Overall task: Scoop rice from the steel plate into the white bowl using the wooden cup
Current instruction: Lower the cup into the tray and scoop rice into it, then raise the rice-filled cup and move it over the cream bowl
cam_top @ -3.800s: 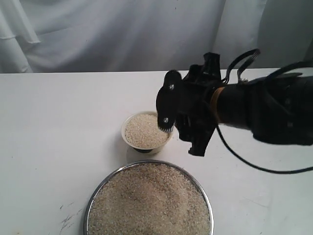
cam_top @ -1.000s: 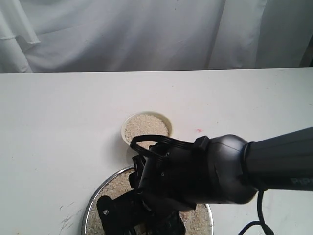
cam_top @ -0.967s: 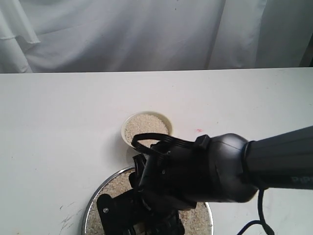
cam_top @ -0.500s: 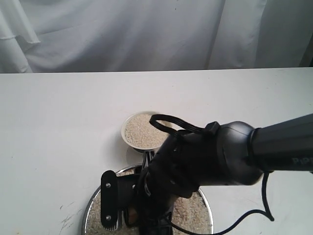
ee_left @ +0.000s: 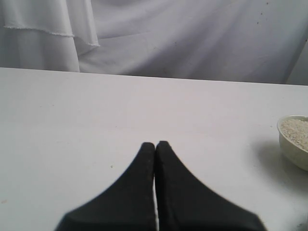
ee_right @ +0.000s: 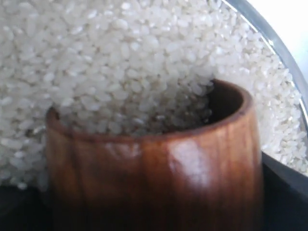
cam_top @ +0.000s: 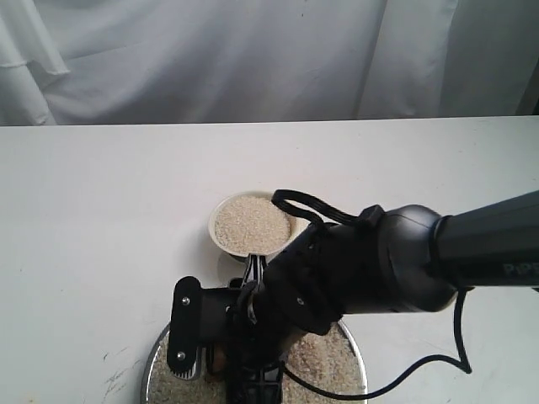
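Observation:
My right gripper (cam_top: 221,362) is low over the steel plate (cam_top: 152,360), shut on the wooden cup (cam_top: 214,359). In the right wrist view the reddish-brown wooden cup (ee_right: 159,168) lies tilted with its mouth pushed into the rice (ee_right: 120,57), and grains sit inside it. The plate's shiny rim (ee_right: 270,34) curves past beside the cup. The white bowl (cam_top: 251,225) stands just behind the plate, filled with rice. The right arm hides much of the plate's rice (cam_top: 318,370). My left gripper (ee_left: 155,144) is shut and empty above bare table, with the white bowl (ee_left: 294,142) off to one side.
The white table (cam_top: 93,219) stretches wide around the plate and bowl. A white cloth backdrop (cam_top: 210,59) hangs along its far edge. A black cable (cam_top: 421,370) loops from the right arm over the table beside the plate.
The right arm has come from beside the bowl down onto the plate. Over the last second its wrist has turned, bringing the cup's mouth into the rice. The left gripper was already shut and has stayed in place.

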`<state>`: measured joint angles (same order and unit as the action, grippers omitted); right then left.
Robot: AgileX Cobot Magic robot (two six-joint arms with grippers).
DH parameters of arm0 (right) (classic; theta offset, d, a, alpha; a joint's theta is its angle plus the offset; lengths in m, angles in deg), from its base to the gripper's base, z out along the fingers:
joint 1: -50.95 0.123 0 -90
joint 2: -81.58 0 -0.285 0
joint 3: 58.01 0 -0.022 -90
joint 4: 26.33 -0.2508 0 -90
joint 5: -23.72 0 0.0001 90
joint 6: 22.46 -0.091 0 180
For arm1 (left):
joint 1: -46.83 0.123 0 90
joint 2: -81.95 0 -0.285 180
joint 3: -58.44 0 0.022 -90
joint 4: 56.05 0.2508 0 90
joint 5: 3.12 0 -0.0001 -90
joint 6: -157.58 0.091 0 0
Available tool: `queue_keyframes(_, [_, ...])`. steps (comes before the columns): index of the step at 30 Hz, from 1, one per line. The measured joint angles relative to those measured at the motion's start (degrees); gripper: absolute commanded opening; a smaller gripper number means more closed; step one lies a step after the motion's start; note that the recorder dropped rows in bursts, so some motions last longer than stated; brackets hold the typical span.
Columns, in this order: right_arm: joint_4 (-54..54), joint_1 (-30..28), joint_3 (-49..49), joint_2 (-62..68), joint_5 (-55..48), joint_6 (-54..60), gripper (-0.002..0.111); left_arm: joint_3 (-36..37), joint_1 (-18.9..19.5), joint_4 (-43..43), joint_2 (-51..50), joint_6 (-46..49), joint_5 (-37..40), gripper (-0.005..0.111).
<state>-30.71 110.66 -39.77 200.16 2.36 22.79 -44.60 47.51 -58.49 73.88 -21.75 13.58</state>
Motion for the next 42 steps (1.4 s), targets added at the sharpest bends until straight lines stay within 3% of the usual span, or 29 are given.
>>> queue_keyframes(17, [-14.24,-1.34,11.47,-8.06,14.21,4.23,0.0,0.0,0.0,0.0,0.0,0.0,0.0,0.0])
queue_keyframes(35, [-14.83,-4.62,11.95,-13.04,22.36,2.25,0.0,0.0,0.0,0.0,0.0,0.0,0.0,0.0])
queue_keyframes(42, [-13.53,-9.09,11.95,-13.04,28.19,1.67,0.0,0.0,0.0,0.0,0.0,0.0,0.0,0.0])
